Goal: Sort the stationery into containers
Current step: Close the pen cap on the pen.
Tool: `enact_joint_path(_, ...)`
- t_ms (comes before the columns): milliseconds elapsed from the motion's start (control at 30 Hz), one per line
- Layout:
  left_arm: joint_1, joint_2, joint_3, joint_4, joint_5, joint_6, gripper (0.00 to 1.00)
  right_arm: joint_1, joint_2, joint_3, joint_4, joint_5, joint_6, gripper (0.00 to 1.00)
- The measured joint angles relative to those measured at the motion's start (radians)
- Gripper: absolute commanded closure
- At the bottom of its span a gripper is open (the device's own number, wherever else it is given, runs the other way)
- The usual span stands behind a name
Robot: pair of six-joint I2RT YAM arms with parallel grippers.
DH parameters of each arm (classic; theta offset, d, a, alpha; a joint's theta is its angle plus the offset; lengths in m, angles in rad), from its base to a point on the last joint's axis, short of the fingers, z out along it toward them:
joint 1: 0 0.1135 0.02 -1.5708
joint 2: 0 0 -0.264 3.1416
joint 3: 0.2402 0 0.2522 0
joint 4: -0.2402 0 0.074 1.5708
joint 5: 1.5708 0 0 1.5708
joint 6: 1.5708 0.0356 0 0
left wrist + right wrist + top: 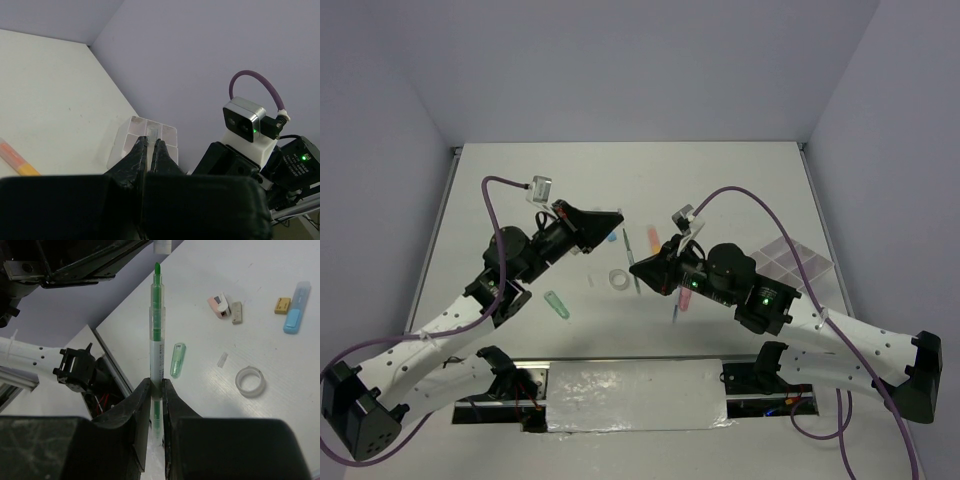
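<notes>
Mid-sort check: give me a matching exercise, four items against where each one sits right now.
1 green pen
2 tape ring
3 blue marker
4 divided tray

A beside the tan eraser
B right side of the table
C clamped in the right gripper
D lying flat near the green marker

Pairs: 1-C, 2-D, 3-A, 4-B.

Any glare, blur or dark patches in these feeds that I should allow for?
Top external: even light, patchy glare on the white strip at the near edge; the clear tray barely stands out from the table. Left wrist: the left gripper is a dark, soft foreground mass. Right wrist: the green pen in the right gripper is sharp.
</notes>
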Motion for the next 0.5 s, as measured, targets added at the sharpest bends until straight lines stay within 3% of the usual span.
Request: enact_joint_path(500, 0.000, 0.006, -0.018, 0.031, 0.016, -0.021, 1.00, 0.000, 0.000, 0.000, 0.000, 0.000, 0.000, 0.99)
